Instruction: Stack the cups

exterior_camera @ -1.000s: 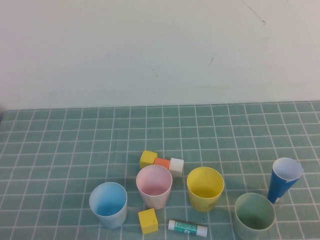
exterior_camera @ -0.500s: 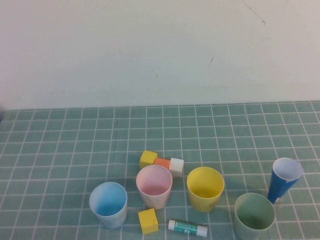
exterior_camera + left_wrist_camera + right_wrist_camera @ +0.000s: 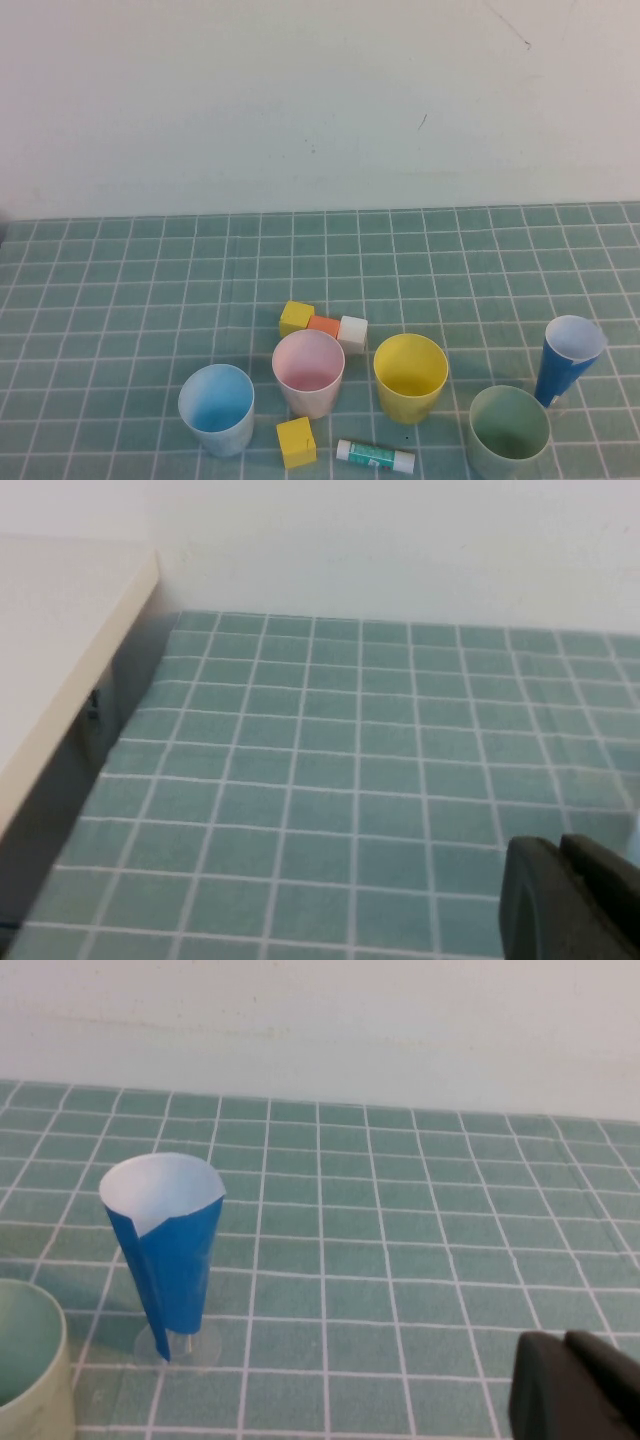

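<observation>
Four pastel cups stood upright and apart on the green-tiled tabletop (image 3: 120, 300), all near its front edge: the light blue cup (image 3: 217, 409) furthest to the robot's left, then the pink cup (image 3: 308, 373), the yellow cup (image 3: 410, 377) and the pale green cup (image 3: 509, 433) furthest right. None was stacked. A yellow block (image 3: 296, 318), an orange block (image 3: 323, 324) and a white block (image 3: 352, 331) sat in a row just behind the pink cup. A second yellow block (image 3: 296, 442) and a glue stick (image 3: 375, 456) lay in front. A dark-blue cone cup (image 3: 165, 1240) stood just beside the green one. The left pincer (image 3: 570, 900) was over bare tiles near the tabletop's left edge; the right pincer (image 3: 575, 1390) was higher, near the cone cup. Both pincers were closed
</observation>
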